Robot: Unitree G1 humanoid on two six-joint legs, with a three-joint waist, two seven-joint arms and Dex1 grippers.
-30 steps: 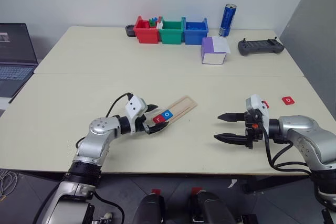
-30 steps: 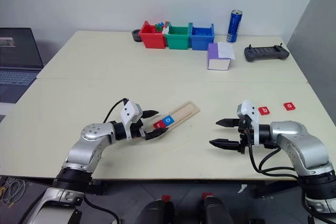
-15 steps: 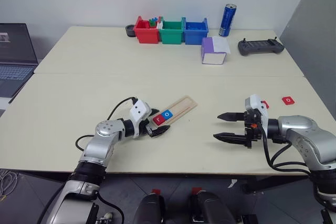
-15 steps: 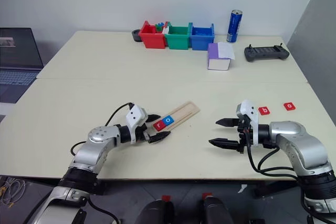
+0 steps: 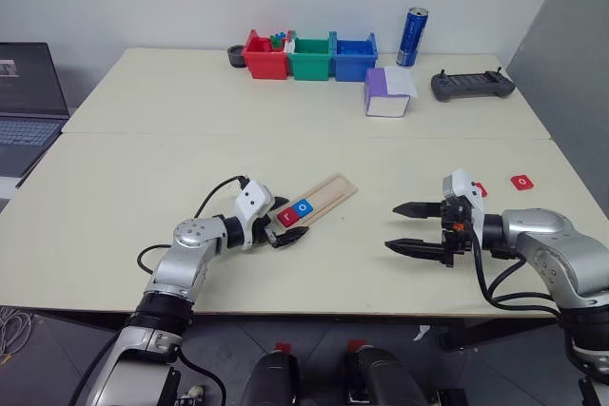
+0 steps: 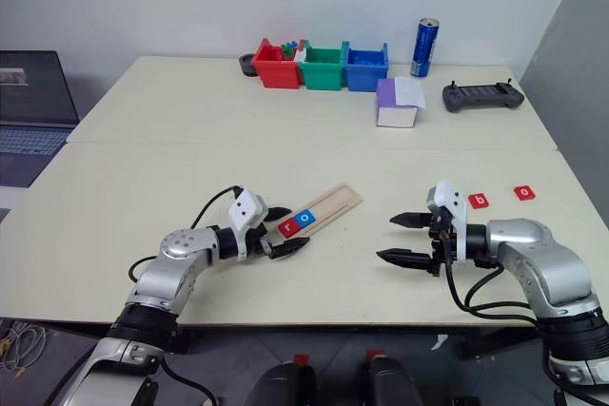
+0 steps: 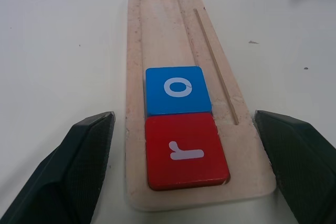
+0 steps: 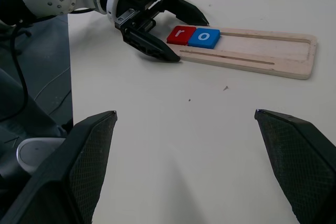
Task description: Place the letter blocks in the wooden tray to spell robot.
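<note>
Cream table (image 5: 143, 168), wooden tray (image 7: 178, 40) between the wide-open, empty left gripper (image 7: 189, 177) fingers.
Red "r" tile (image 7: 185, 150) and blue "o" tile (image 7: 177, 89) sit in tray; right gripper (image 5: 407, 227) open, empty, well apart.

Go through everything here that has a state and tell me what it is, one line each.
Wooden tray: two blocks in, rest empty.
Red r block: seated at tray's end.
Blue o block: seated, touching r.
Red b block: loose on table.
Red o block: loose on table.
Left end effector: open, straddling tray end.
Right end effector: open, empty.
</note>
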